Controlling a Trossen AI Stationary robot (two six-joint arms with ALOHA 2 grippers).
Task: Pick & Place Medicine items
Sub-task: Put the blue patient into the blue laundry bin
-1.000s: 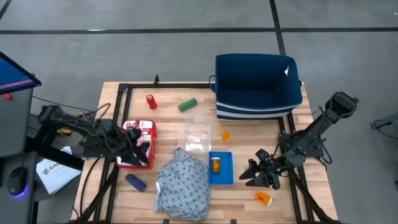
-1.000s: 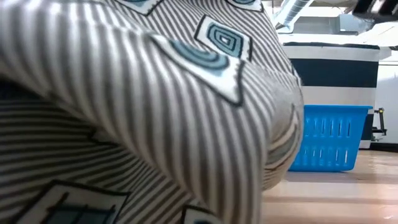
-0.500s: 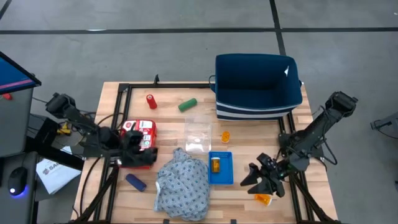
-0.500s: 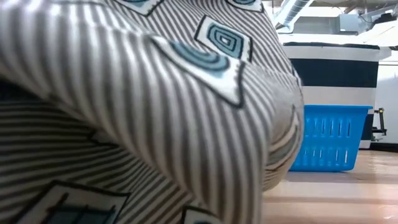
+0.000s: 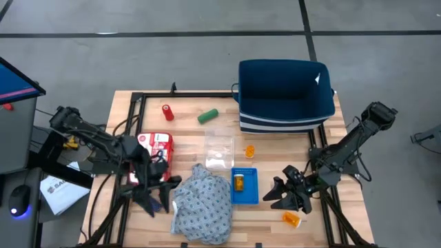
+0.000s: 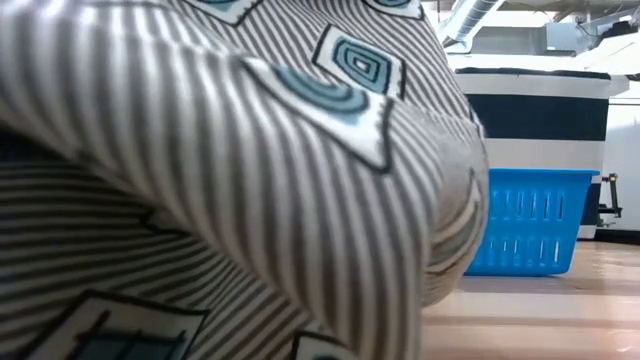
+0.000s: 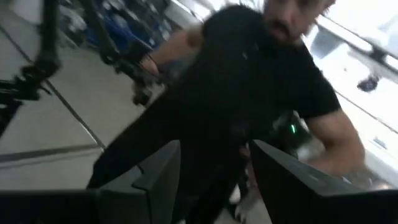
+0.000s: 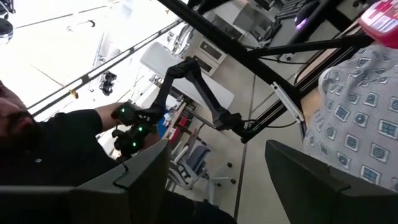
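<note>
While the left gripper (image 5: 153, 196) hangs spread wide at the table's (image 5: 124, 131) 7 o'clock edge, the dark-blue tube under it is partly hidden. Right gripper (image 5: 284, 195), fingers apart too, hovers at 4 o'clock well above a translucent orange pill bottle (image 5: 292, 219) lying near the front edge, bare wood around it.
</note>
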